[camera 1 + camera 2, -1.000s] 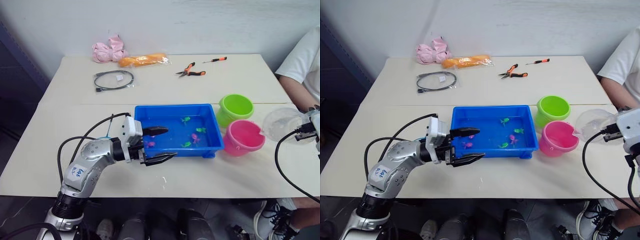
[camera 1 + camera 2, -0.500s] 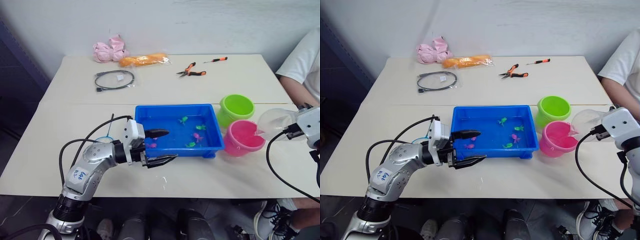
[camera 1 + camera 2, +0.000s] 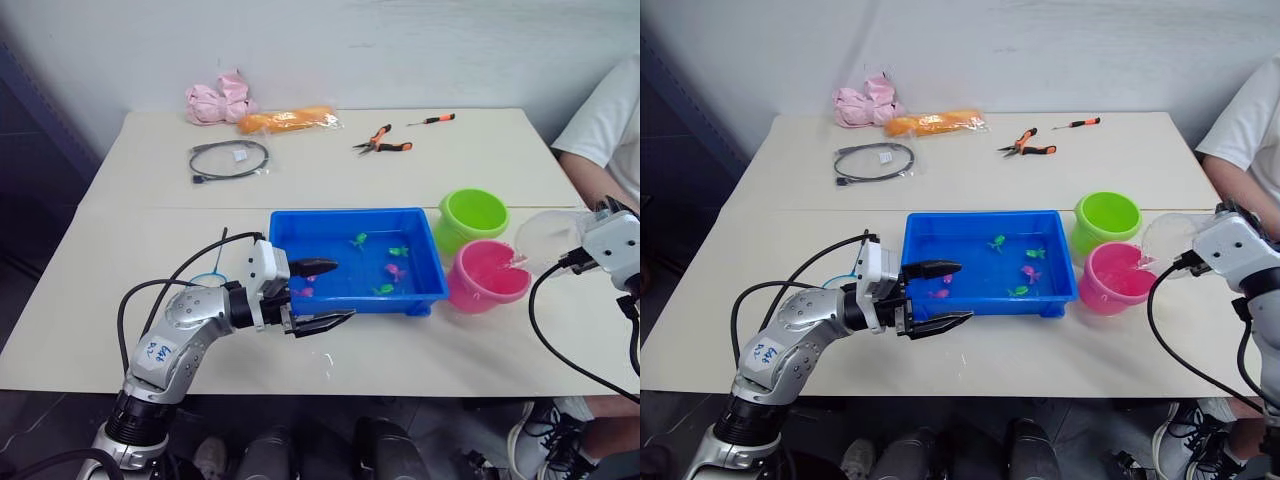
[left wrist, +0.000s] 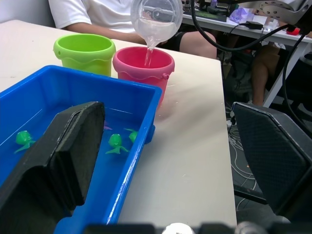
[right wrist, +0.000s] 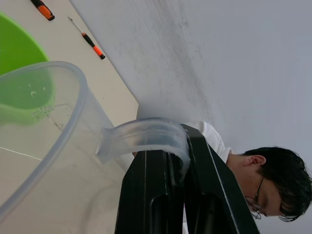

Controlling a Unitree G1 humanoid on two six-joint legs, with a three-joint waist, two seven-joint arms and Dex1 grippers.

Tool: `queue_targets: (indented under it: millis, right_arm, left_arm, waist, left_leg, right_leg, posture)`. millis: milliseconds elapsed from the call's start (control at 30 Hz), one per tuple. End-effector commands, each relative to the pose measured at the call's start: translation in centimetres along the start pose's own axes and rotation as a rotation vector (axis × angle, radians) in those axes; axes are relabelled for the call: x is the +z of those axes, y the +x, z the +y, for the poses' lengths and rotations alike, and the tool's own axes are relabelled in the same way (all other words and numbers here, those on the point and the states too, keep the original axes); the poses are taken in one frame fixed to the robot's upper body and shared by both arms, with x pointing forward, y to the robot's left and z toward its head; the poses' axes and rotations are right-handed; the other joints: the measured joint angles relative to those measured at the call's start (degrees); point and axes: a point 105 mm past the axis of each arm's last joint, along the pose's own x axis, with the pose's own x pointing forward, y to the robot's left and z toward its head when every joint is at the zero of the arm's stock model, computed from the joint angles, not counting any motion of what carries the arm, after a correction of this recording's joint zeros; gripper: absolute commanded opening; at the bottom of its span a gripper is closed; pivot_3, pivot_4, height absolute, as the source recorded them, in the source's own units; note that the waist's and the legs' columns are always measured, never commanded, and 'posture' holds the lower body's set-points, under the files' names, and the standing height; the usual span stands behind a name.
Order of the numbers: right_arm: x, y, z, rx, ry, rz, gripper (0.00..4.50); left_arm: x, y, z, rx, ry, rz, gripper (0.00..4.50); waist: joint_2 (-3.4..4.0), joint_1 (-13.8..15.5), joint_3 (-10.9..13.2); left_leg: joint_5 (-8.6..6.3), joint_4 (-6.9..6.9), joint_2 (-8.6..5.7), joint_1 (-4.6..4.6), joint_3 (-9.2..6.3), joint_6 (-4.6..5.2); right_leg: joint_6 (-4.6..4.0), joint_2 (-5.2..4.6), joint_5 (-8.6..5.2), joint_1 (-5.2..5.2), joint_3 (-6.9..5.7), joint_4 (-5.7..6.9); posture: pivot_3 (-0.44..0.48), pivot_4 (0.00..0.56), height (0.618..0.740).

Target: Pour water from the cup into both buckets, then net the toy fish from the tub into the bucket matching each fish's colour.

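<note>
Two buckets stand just beside the blue tub (image 3: 358, 258) in my head view, green bucket (image 3: 471, 216) behind pink bucket (image 3: 486, 275), and my right gripper (image 3: 590, 245) tips the clear cup (image 3: 547, 236) over the pink one. My left wrist view shows water streaming into that bucket while my left gripper (image 3: 320, 293) hangs spread at the tub's near corner. My right wrist view shows the fingers (image 5: 161, 195) clamped on the cup's handle.

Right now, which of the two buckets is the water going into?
The pink bucket: the tilted cup hangs over it with a thin stream falling inside. The lime green bucket beside it gets none.
</note>
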Motion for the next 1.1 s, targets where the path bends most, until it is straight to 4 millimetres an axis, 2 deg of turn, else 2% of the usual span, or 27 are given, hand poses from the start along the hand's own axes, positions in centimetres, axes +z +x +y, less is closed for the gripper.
queue_targets:
  millis: [33,333,433,567,667,767,833,1033,1100]
  right_arm:
    - [0.7,0.2,-1.2,-0.049,-0.007,-0.031,0.06]
    - [0.5,0.1,-1.7,-0.082,0.101,-0.01,0.06]
    - [0.0,-0.1,-2.4,-0.129,0.244,0.021,0.06]
    - [-1.5,-0.6,-3.9,-0.266,0.579,0.134,0.06]
    - [-3.2,-0.7,-4.7,-0.324,0.588,0.282,0.06]
    - [-4.0,0.5,-5.6,-0.34,0.648,0.357,0.06]
    - [-3.4,1.7,-5.7,-0.296,0.661,0.338,0.06]
    - [-2.5,5.5,-5.6,-0.23,0.578,0.302,0.06]
    - [-2.0,6.6,-5.0,-0.2,0.53,0.285,0.06]
  left_arm:
    - [0.8,-0.1,-0.2,-0.001,0.04,-0.022,4.5]
    - [0.6,-0.9,1.0,0.046,0.039,-0.006,4.5]
    - [0.8,-1.1,1.3,0.06,0.034,-0.021,4.5]
    - [0.8,-1.3,1.6,0.091,0.033,-0.035,4.5]
    - [0.8,-1.2,1.7,0.096,0.031,-0.048,4.5]
    - [1.2,-1.0,2.0,0.125,-0.003,-0.108,4.5]
    - [1.3,-0.8,2.3,0.144,-0.013,-0.132,4.5]
    - [1.8,-0.2,3.8,0.221,0.02,-0.142,4.5]
    - [1.8,-0.1,4.0,0.231,0.03,-0.139,4.5]
  waist:
    - [0.0,-0.03,0.0]
    - [0.0,-0.07,0.0]
    - [0.0,-0.05,0.0]
    - [-0.01,-0.05,0.01]
    - [0.0,0.01,0.0]
    - [0.0,-0.1,0.0]
    - [0.0,-0.12,0.0]
    - [0.0,-0.33,0.0]
    - [0.0,-0.3,0.0]
  left_leg:
    - [0.0,0.0,0.0,0.0,0.0,0.0]
    - [0.0,0.0,0.0,0.0,0.0,0.0]
    - [0.0,0.0,0.01,0.0,-0.01,0.0]
    - [0.01,0.01,0.02,-0.01,-0.04,0.01]
    - [0.01,0.01,0.02,-0.02,-0.04,0.01]
    - [0.0,0.01,0.0,-0.04,-0.04,0.04]
    - [0.01,0.01,-0.03,-0.04,-0.02,0.07]
    - [0.04,-0.01,-0.03,-0.02,0.08,0.11]
    - [0.05,0.0,-0.03,-0.02,0.08,0.1]
  right_leg:
    - [0.0,0.0,0.0,0.0,0.0,0.0]
    - [0.0,0.0,0.0,0.0,0.0,0.01]
    - [0.0,0.0,0.0,0.01,-0.01,0.0]
    - [0.0,-0.02,0.0,0.0,-0.01,0.02]
    - [0.0,-0.04,0.0,0.0,-0.02,0.03]
    - [-0.01,-0.08,0.0,-0.01,-0.03,0.02]
    - [-0.01,-0.09,0.0,-0.02,-0.03,0.02]
    - [0.01,-0.03,0.01,-0.04,0.0,0.04]
    - [0.01,-0.04,0.02,-0.04,-0.01,0.04]
  posture:
    - [0.0,0.15,0.74]
    - [0.0,0.15,0.74]
    - [0.0,0.15,0.74]
    - [0.0,0.15,0.74]
    - [0.0,0.15,0.74]
    - [0.0,0.15,0.74]
    - [0.0,0.15,0.74]
    - [0.0,0.15,0.74]
    - [0.0,0.15,0.74]
